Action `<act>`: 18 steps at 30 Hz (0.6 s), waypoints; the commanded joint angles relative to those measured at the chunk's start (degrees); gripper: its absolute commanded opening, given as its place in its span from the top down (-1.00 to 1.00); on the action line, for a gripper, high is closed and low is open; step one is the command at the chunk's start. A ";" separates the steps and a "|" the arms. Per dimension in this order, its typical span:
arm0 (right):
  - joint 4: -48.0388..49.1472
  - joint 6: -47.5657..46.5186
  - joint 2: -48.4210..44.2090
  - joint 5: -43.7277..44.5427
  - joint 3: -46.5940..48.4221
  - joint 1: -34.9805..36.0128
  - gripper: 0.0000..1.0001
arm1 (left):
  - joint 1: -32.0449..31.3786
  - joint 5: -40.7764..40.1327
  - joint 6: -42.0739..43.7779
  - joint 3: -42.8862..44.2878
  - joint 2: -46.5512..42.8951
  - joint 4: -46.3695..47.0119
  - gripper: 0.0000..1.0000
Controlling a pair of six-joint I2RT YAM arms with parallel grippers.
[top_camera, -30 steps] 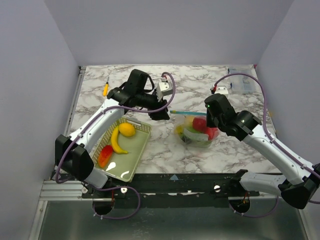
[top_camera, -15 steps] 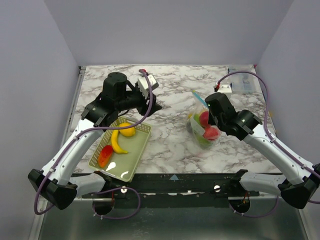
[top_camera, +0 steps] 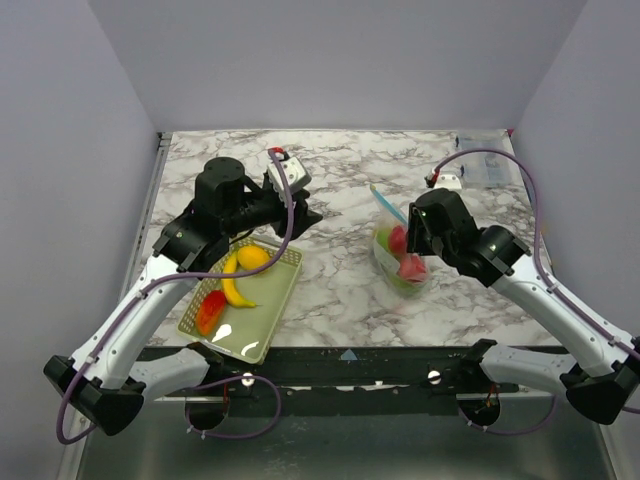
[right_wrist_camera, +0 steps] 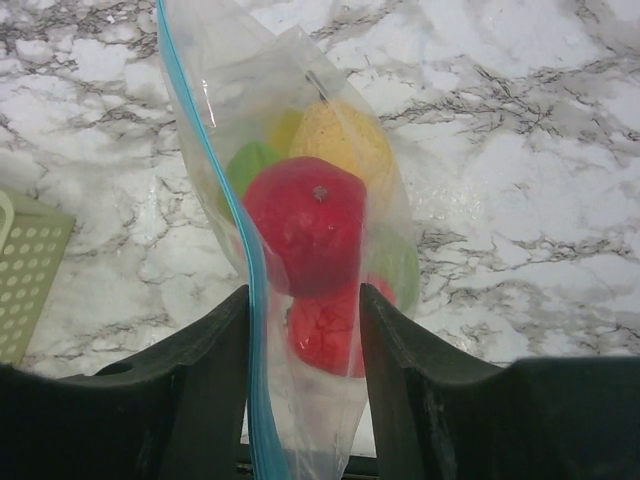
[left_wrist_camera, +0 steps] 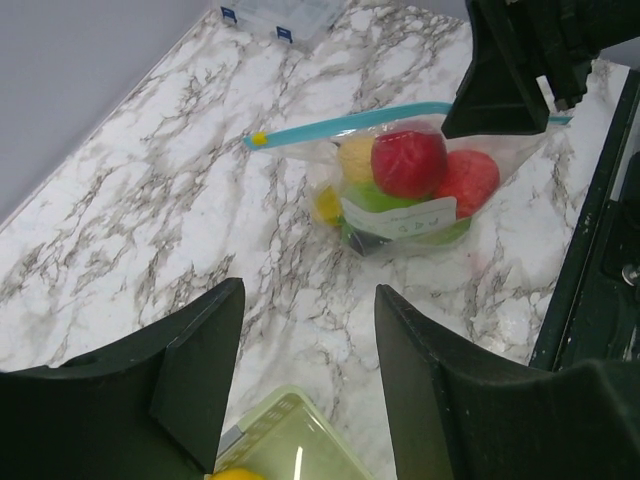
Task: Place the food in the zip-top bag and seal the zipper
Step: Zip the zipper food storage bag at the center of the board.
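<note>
The zip-top bag (top_camera: 402, 265) stands on the marble right of centre, with red, green and yellow food inside. Its teal zipper (top_camera: 384, 207) slants up to the back left. My right gripper (top_camera: 412, 236) is opening around the bag's near end. In the right wrist view the bag (right_wrist_camera: 320, 130) runs between the fingers (right_wrist_camera: 205, 340) of my right gripper (right_wrist_camera: 303, 300), with the zipper (right_wrist_camera: 215, 170) on the left and a red fruit (right_wrist_camera: 310, 225) in the middle. My left gripper (top_camera: 300, 215) is open and empty at the basket's far corner. In the left wrist view the gripper (left_wrist_camera: 310, 300) faces the bag (left_wrist_camera: 400, 200) and zipper (left_wrist_camera: 350, 122).
A pale green mesh basket (top_camera: 276, 300) at the front left holds a banana (top_camera: 233, 285), a yellow-orange fruit (top_camera: 253, 258) and a red piece (top_camera: 210, 311). A clear box (top_camera: 490, 165) sits at the back right. A small orange-tipped item (top_camera: 211, 178) lies at the back left.
My left gripper opened wider and drew up and back left from the bag's left end. The bag swung round under my right gripper, its zipper now slanting away.
</note>
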 commanded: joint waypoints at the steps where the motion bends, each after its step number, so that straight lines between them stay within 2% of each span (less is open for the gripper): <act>1: 0.53 -0.76 1.83 -1.86 2.91 -0.30 -0.02 | -1.96 -0.29 -1.31 0.07 -2.61 2.14 -0.14; 9: 1.72 -1.20 2.39 -11.40 6.56 -0.31 -0.30 | -3.91 0.87 -2.01 -0.81 -6.10 1.66 -0.16; 13: 1.74 -0.44 -0.46 -10.70 8.72 -0.35 -0.46 | -4.19 -0.67 -2.70 -0.97 -8.75 1.49 -0.18; 15: 1.24 -0.13 -2.20 -9.00 10.19 -0.30 -0.64 | -4.15 -1.43 -3.51 -0.78 -10.19 1.96 -0.21; 17: 1.33 -0.32 -4.12 -7.91 11.85 -0.31 -0.99 | -4.19 -2.16 -4.78 -0.51 -11.67 2.59 -0.22; 18: 1.65 -0.53 -5.32 -7.70 12.53 -0.30 -0.99 | -4.14 -2.78 -5.77 -0.40 -12.39 3.09 -0.23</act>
